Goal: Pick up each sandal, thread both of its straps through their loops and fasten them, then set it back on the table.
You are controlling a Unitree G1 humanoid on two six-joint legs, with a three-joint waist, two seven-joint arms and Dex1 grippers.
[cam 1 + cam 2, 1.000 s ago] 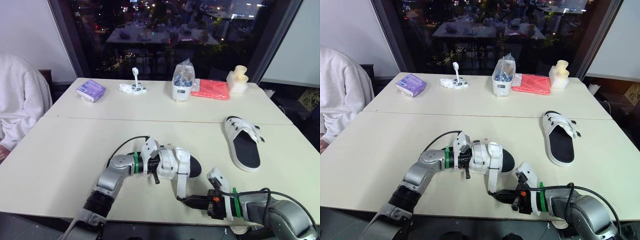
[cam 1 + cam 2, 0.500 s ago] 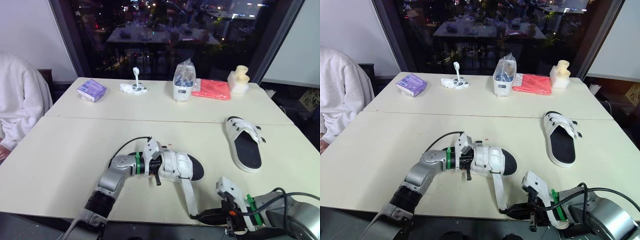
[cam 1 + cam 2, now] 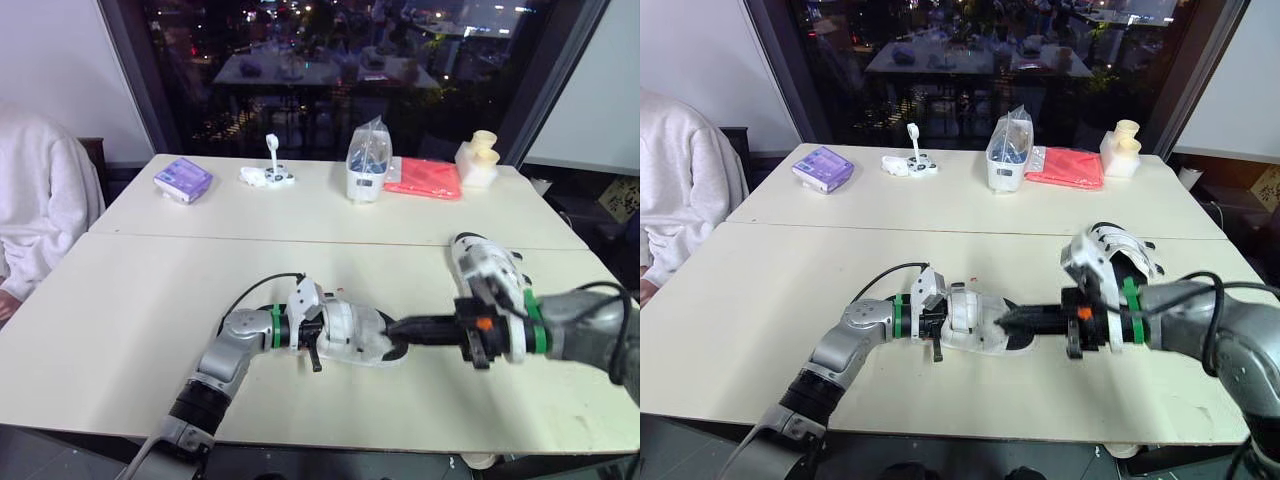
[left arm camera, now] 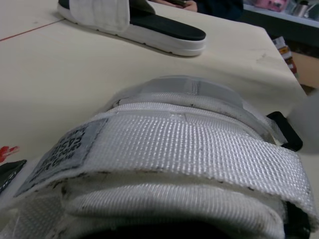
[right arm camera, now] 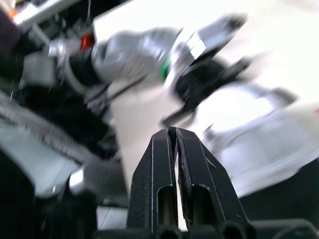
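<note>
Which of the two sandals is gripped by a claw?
The near sandal, held by the left claw low over the table. The other sandal lies free farther to the right, with no claw on it.

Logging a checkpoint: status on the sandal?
Left gripper shut on white black-soled strap sandal. Right gripper shut, tip well above its toe. Second white sandal lies apart.

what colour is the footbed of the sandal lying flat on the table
Black. The footbed shows best in the left wrist view.
</note>
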